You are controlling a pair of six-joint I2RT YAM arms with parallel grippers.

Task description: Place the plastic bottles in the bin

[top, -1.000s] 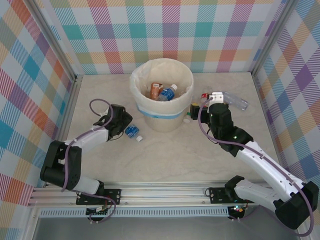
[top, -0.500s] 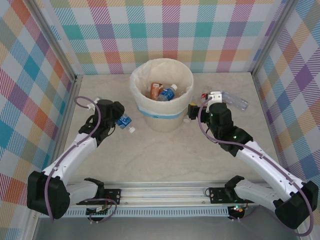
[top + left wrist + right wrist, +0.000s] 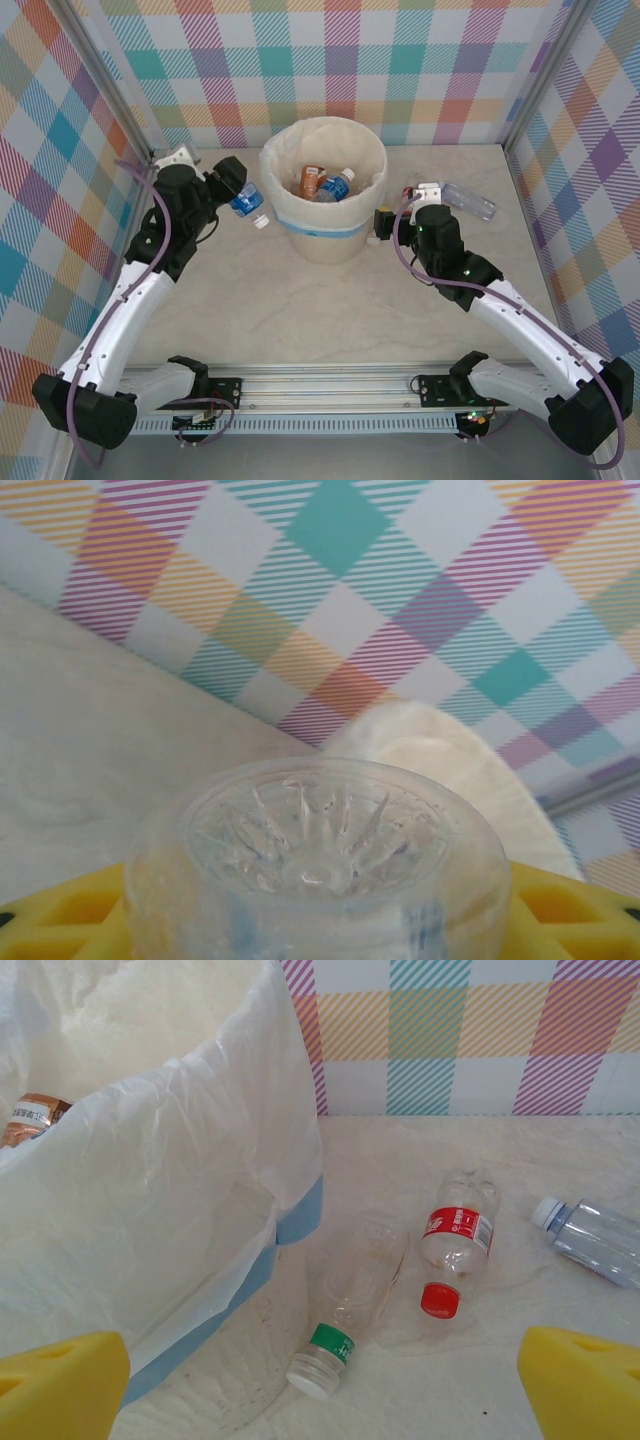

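Squarely within left pincer — blue-label bottle

Cream bin with a blue band stands upright far-centre, with a brown-label bottle and a blue-label bottle inside. Another blue bottle is tilted in the air just left of it. On the right lie a green-ringed bottle, a red-capped bottle and a white-capped bottle.

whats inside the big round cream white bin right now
The top view shows two small clear plastic bottles in the large round cream-white bin: a brown-labelled bottle and a blue-labelled bottle with a white cap. The near wall and those bottles hide whatever lies beneath.
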